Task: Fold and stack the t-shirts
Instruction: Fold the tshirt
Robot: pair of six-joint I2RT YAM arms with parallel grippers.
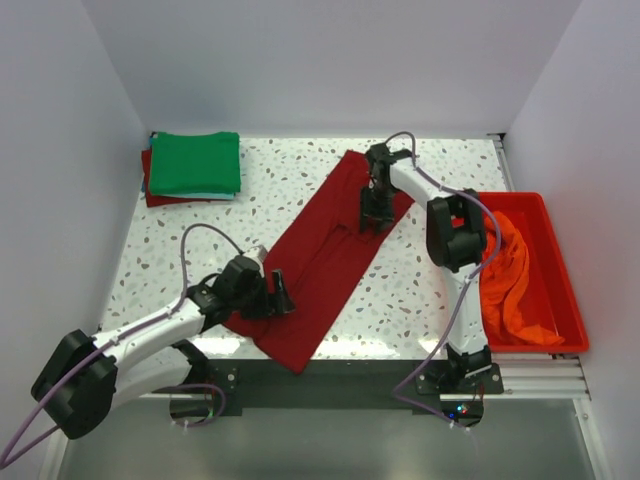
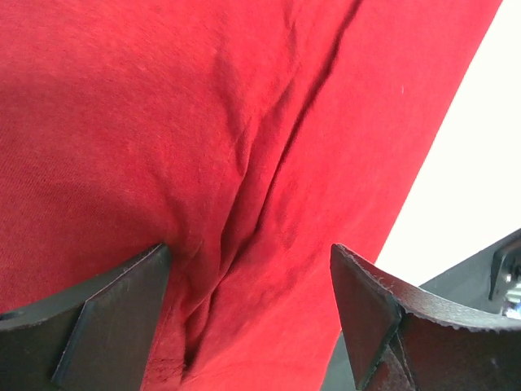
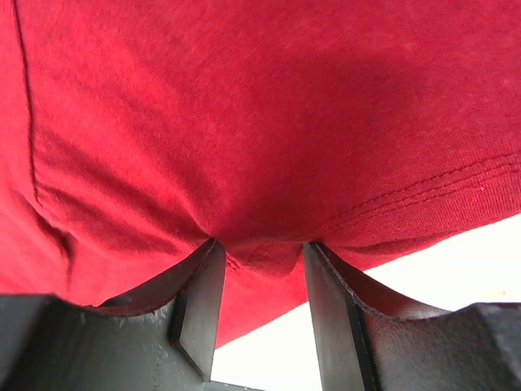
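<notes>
A dark red t-shirt [image 1: 322, 268] lies as a long folded strip, running diagonally from the near left to the far middle of the table. My left gripper [image 1: 278, 296] rests on its near end with the jaws wide open, and a crease of the cloth [image 2: 244, 163] runs between the fingers [image 2: 122, 301]. My right gripper [image 1: 373, 222] presses down on the far end near a stitched hem [image 3: 423, 183]. Its jaws stand partly open with a small pucker of cloth between the tips [image 3: 259, 248]. A folded green t-shirt [image 1: 195, 162] sits on another dark red one [image 1: 160, 196] at the far left.
A rigid red tub [image 1: 566, 290] at the right edge holds a crumpled orange t-shirt [image 1: 510, 270]. White walls close in the left, far and right sides. A dark strip with the arm bases runs along the near edge [image 1: 330, 375].
</notes>
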